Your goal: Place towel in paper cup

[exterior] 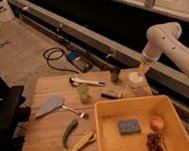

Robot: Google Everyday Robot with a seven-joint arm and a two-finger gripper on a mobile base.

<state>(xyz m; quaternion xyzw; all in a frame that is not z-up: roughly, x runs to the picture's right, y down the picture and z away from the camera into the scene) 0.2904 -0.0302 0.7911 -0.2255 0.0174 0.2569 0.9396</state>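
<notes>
Table: a light wooden tabletop [47,145] fills the lower left and carries everything else.
Bin: a shallow yellow plastic bin [133,101] sits on the table's right half.
Arm: a white jointed robot arm [171,45] reaches in from the right, bending down toward the table's far right corner.
Towel: a flat grey-blue cloth towel [49,105] lies on the table's left side, well apart from the gripper.
Gripper: the pale gripper [136,77] is low over the far right edge of the table, just behind the bin; I cannot tell whether it is spread or closed.
Tool: a white handled tool [86,81] lies along the far edge.
Pepper: a long green pepper [70,132] lies beside a yellow peeled-looking item [83,141].
Cup: a pale green paper cup [83,92] stands upright between the towel and the bin.
Sponge: a blue square sponge [128,126] lies in the bin.
Can: a small dark can [115,75] stands left of the gripper.
</notes>
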